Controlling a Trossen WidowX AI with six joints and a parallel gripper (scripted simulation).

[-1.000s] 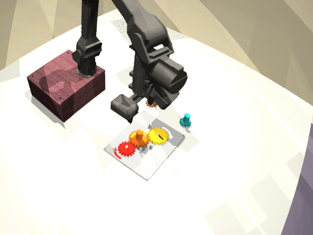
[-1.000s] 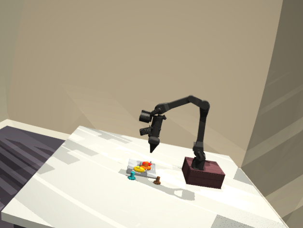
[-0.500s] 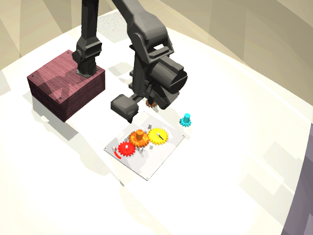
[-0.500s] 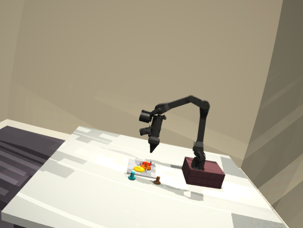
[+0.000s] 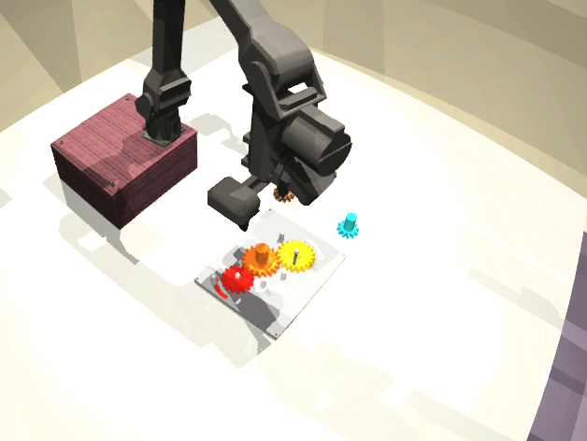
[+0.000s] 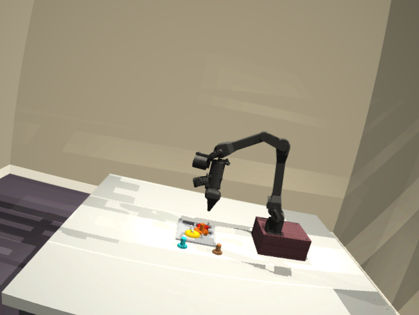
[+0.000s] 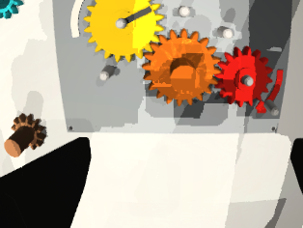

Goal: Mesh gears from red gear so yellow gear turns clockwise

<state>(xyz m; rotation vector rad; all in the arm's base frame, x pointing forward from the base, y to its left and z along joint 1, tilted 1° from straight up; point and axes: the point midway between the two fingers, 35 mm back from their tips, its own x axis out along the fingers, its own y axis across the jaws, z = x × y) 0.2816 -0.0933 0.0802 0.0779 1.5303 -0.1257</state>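
The orange gear (image 5: 261, 261) (image 6: 202, 231) (image 7: 183, 89) sits on a peg of the grey board (image 5: 307, 289) (image 7: 121, 108), looks flat, and its teeth meet both the red gear (image 5: 236, 279) (image 7: 236, 87) and the yellow gear (image 5: 303, 261) (image 6: 192, 233) (image 7: 101, 24). The yellow gear's black stripe points to the upper right in the wrist view. A cyan gear (image 5: 349, 227) (image 6: 183, 243) (image 7: 7, 7) and a brown gear (image 5: 284, 196) (image 6: 217, 249) (image 7: 36, 130) stand on the table. My gripper (image 5: 274, 215) (image 6: 209, 209) (image 7: 197, 149) is open and empty, raised above the table and clear of the gears.
Several empty pegs stand on the board, including one beside the yellow gear (image 7: 105, 74) and two on the other side of the gears (image 7: 184, 11) (image 7: 228, 33). A red arrow (image 5: 217, 288) (image 7: 278, 84) lies beside the red gear. The arm stands on a dark red box (image 5: 156, 190) (image 6: 281, 245).
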